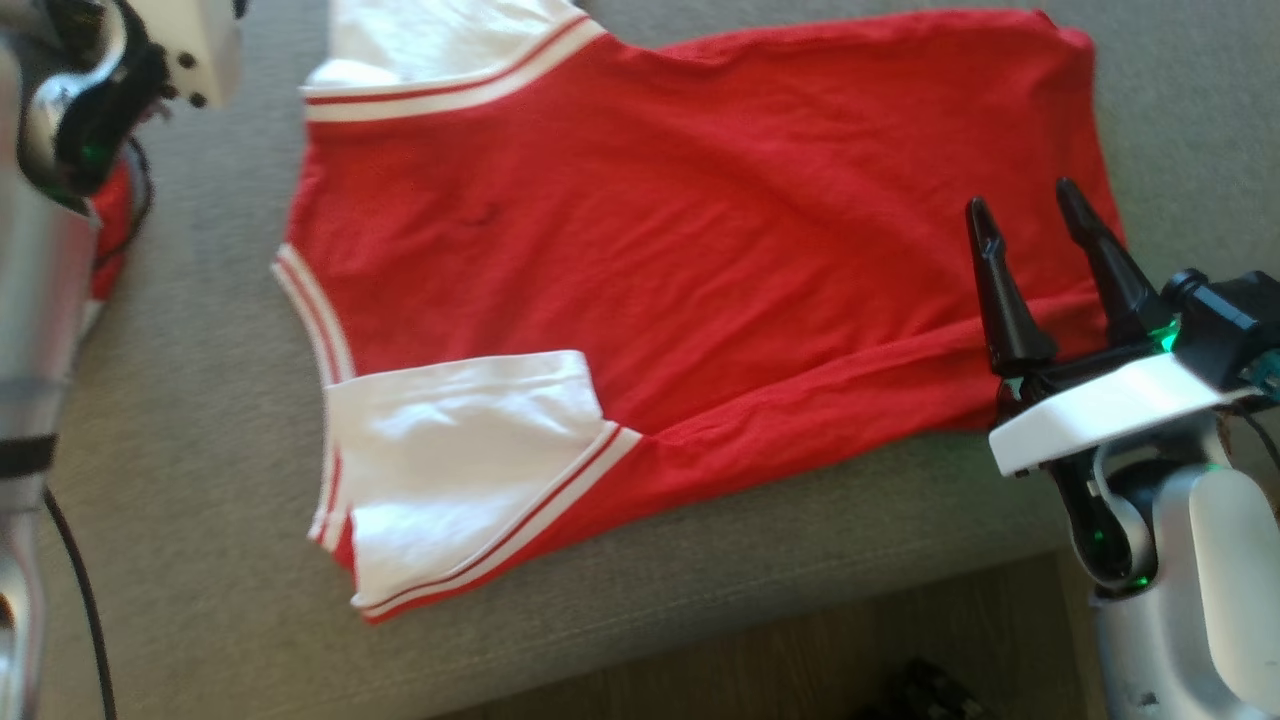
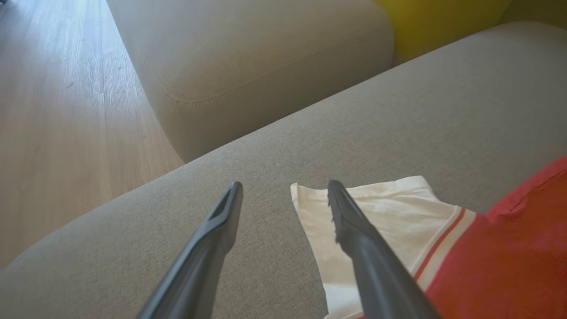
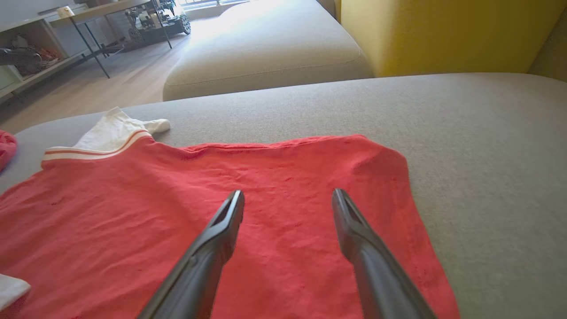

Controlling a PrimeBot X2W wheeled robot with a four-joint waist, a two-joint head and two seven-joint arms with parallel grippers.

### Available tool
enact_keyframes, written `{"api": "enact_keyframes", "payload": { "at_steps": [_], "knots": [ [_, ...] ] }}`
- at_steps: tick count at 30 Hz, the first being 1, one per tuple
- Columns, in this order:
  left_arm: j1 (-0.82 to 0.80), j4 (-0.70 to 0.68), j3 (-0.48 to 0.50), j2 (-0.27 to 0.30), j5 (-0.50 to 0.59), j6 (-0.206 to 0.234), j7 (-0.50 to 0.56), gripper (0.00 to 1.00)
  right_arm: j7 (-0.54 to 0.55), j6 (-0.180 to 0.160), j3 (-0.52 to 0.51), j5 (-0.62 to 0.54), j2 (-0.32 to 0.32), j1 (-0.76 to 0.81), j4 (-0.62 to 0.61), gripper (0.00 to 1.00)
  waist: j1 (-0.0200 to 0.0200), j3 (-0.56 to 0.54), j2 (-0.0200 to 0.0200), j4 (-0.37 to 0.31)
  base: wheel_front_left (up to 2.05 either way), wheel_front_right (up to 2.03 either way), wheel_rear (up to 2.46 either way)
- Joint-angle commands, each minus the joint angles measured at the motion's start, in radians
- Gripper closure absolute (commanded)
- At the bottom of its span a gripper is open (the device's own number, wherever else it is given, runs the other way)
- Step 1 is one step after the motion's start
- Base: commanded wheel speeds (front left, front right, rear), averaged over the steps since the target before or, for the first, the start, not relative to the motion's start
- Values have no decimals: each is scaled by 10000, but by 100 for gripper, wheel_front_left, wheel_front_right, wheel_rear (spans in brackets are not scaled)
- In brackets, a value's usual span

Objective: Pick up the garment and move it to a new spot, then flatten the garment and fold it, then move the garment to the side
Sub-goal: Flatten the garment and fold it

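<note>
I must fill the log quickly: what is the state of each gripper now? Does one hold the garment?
Left gripper: open, holding nothing, at the white sleeve.
Right gripper: open, holding nothing, above the red garment.

Beyond and left of the right claw [image 1: 1023, 197], the garment's [image 1: 700, 250] far sleeve [image 1: 440, 40] ran off the head view's top edge. That claw's fingers [image 1: 1005, 300] covered a stretch of the red cloth's edge. Behind the claw, at the bottom edge, a dark object [image 1: 925, 690] was cut off and too blurred to name. The left claw's [image 2: 284, 185] right finger hid part of a white sleeve [image 2: 390, 208]; the red body right of it was cropped. Far left of the right claw in its wrist view, a second red cloth [image 3: 5, 148] was cut off, and the shelf clutter [image 3: 22, 57] beyond was too small to tell.
</note>
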Motion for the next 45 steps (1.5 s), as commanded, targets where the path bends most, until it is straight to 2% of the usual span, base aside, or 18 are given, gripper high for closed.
{"api": "enact_keyframes", "payload": {
  "at_steps": [1,8,18,19,20,21,22,26,30,31,34,39,45],
  "knots": [
    [-518,-164,236,565,124,-45,76,0,-118,-4,234,101,-73,-42,-271,0,-2,483,0,-525,0,0,0],
    [-1759,1750,-401,820,106,-59,177,0,-507,-4,531,305,-36,-405,95,0,-2,1052,0,-1098,0,0,0],
    [-2406,2718,-1799,1193,-414,-62,229,0,-788,-4,307,153,-8,-749,345,0,-2,1241,0,-1375,0,0,0],
    [-2423,2732,-1925,1232,-543,-62,261,10,-782,-4,277,132,-8,-760,334,0,-2,1229,0,-1374,0,0,0],
    [-2450,2730,-2048,1270,-659,-62,275,51,-767,-4,255,115,-9,-773,321,0,-2,1223,0,-1372,0,0,0],
    [-2480,2721,-2181,1314,-758,-62,282,70,-743,-4,246,105,-26,-798,309,0,-2,1218,0,-1370,0,0,0],
    [-2499,2698,-2321,1349,-888,-62,308,100,-707,-4,252,98,-56,-838,297,0,-2,1212,0,-1366,0,0,0],
    [-2607,2505,-2747,1446,-1536,-62,410,100,-56,-4,314,155,-247,-1294,247,0,-2,1211,0,-1353,0,0,0],
    [-2774,2167,-3155,1492,-2053,-62,108,100,1745,-4,283,-43,-680,-2432,437,0,-2,1183,0,-1257,0,0,0],
    [-2774,2167,-3155,1492,-2053,-62,108,100,1745,-4,283,-43,-680,-2432,437,0,-2,1183,0,-1257,0,0,0],
    [-2884,2030,-3462,1507,-2295,-63,-172,100,2845,-4,146,-582,-929,-3624,730,0,-2,1145,0,-1121,0,0,0],
    [-3119,1860,-3944,1530,-2659,-63,-356,100,4139,-4,276,-1948,-1455,-5295,1715,0,-2,1168,0,-829,0,0,0],
    [-3399,1728,-4409,1567,-2992,-63,-453,100,4669,-4,763,-2858,-1831,-6250,3276,0,-2,1320,0,-550,0,0,0]
  ]
}}
